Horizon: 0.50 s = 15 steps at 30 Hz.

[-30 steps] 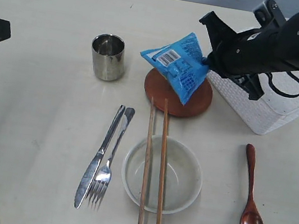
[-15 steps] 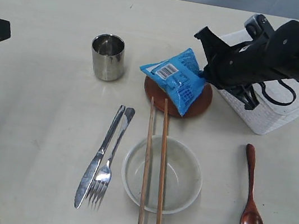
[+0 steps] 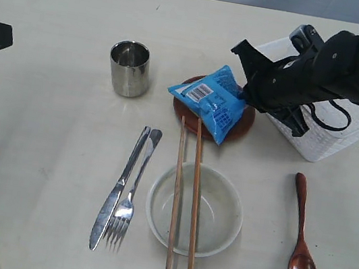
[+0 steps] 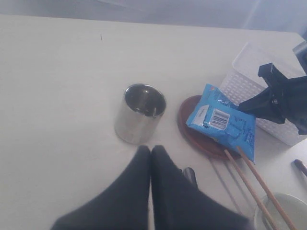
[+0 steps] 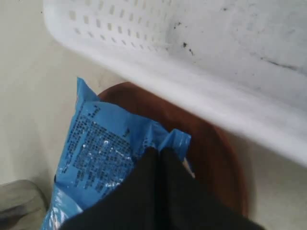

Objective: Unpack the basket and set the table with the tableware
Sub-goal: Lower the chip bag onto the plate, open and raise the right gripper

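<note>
- The left claw (image 4: pixel 150 149) hangs at the far left of the scene, above the table (image 3: pixel 40 153). Its two fingers are pressed together and hold nothing. It is well apart from every object, so I judge it is parked there to leave the middle free.
- The cup (image 3: pixel 130 68) stands upright and alone, with bare table all around it.
- The knife (image 3: pixel 118 188) and the fork (image 3: pixel 130 202) lie side by side, almost touching, just left of the bowl.
- The two chopsticks (image 3: pixel 185 197) lie parallel across the bowl (image 3: pixel 220 213) and rest on its rim. Their far tips reach over the near edge of the plate, so there is little room between these things.
- The plate (image 3: pixel 247 123) lies behind the bowl, and the blue snack packet (image 3: pixel 212 100) covers most of it.
- The right claw (image 5: pixel 157 153) is closed tight on one corner of the packet, so the packet hangs slanted over the plate. I cannot tell whether its low end touches the plate already. It seems to me the packet is being put down there, although it is not tableware.
- The basket (image 3: pixel 318 143) stands just right of the plate, partly under the right arm. The part of its inside that the right wrist view shows holds nothing. Its rim is very near the claw, so I think the claw should leave upward first.
- The spoon (image 3: pixel 303 236) lies alone on the right, with free table around it.
</note>
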Available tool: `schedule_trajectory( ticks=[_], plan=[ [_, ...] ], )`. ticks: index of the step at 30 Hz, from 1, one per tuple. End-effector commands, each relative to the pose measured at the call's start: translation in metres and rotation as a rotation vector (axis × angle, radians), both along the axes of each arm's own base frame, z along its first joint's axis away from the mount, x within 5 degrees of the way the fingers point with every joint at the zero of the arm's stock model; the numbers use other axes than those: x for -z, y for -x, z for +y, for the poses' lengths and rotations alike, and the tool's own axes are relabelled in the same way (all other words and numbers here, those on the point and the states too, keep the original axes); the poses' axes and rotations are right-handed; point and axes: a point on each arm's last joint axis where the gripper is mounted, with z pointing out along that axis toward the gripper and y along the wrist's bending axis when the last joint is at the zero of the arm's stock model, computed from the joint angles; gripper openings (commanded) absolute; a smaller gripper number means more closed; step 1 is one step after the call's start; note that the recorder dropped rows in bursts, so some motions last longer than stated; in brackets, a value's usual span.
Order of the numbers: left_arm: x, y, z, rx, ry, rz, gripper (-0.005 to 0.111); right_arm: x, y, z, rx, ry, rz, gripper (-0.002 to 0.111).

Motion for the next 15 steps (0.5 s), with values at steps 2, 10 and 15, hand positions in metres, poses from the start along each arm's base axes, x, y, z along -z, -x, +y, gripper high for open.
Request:
schedule_trajectory(
  ticks=[2, 10, 15],
  plan=[
    [0.0, 0.001, 0.0, 0.002, -0.001, -0.005, 0.0, -0.001, -0.003, 0.001, -0.01, 0.007, -0.024, 0.021],
    [0.0, 0.001, 0.0, 0.002, -0.001, -0.005, 0.0, -0.002, -0.003, 0.001, -0.01, 0.006, -0.026, 0.044],
    [0.0, 0.001, 0.0, 0.002, -0.001, -0.005, 0.0, -0.016, 0.001, 0.001, -0.021, -0.01, -0.035, 0.045]
  ],
)
